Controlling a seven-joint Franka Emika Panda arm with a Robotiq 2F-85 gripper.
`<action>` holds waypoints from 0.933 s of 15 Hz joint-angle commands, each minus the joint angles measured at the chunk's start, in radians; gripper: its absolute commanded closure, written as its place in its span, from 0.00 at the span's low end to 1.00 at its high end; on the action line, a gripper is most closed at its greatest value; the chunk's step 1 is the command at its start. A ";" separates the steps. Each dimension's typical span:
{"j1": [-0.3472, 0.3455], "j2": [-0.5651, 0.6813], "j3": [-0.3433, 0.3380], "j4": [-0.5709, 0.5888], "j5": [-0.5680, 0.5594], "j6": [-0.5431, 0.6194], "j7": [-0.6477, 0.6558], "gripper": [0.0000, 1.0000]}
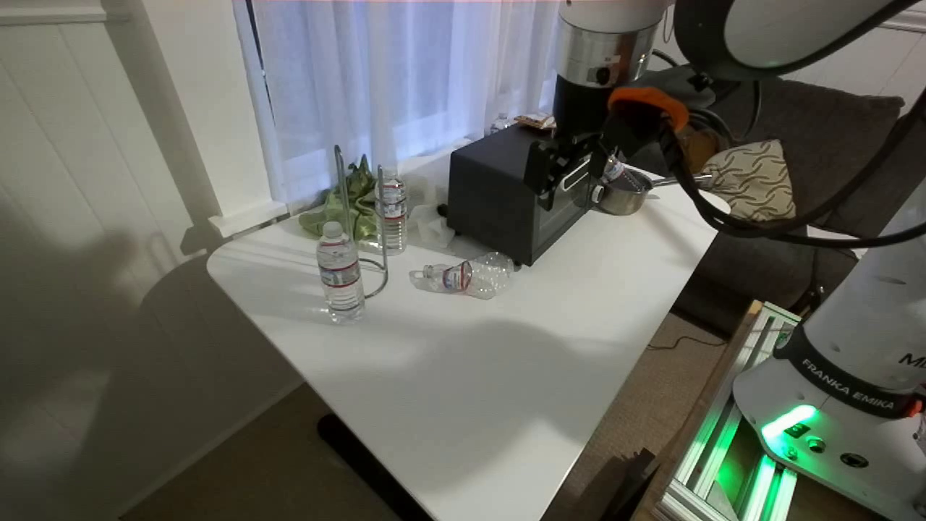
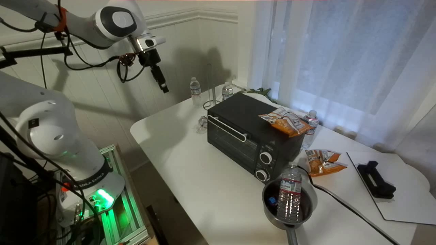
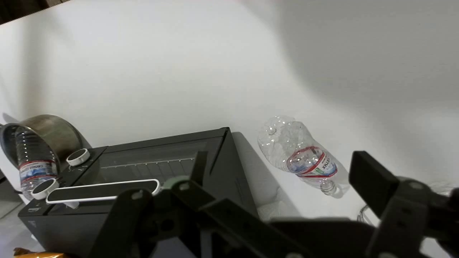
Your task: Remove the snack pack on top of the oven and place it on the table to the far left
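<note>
The black two-fingered gripper (image 3: 281, 168) stands wide, holding nothing, well apart from the flat orange-and-white foil-like snack pack (image 2: 286, 121) atop the black boxy toaster oven (image 2: 235, 112), right of centre in an exterior view. Nothing seems done yet; grasp, lift and placing on the smooth white table (image 2: 204, 180) remain. The pack's long axis runs upper left to lower right, heading unclear.
</note>
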 commanded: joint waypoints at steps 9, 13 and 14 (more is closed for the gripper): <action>0.033 0.031 -0.115 0.017 -0.016 0.002 -0.007 0.00; -0.021 0.043 -0.215 0.028 -0.043 0.010 -0.006 0.00; -0.044 0.048 -0.237 0.031 -0.071 0.023 -0.006 0.00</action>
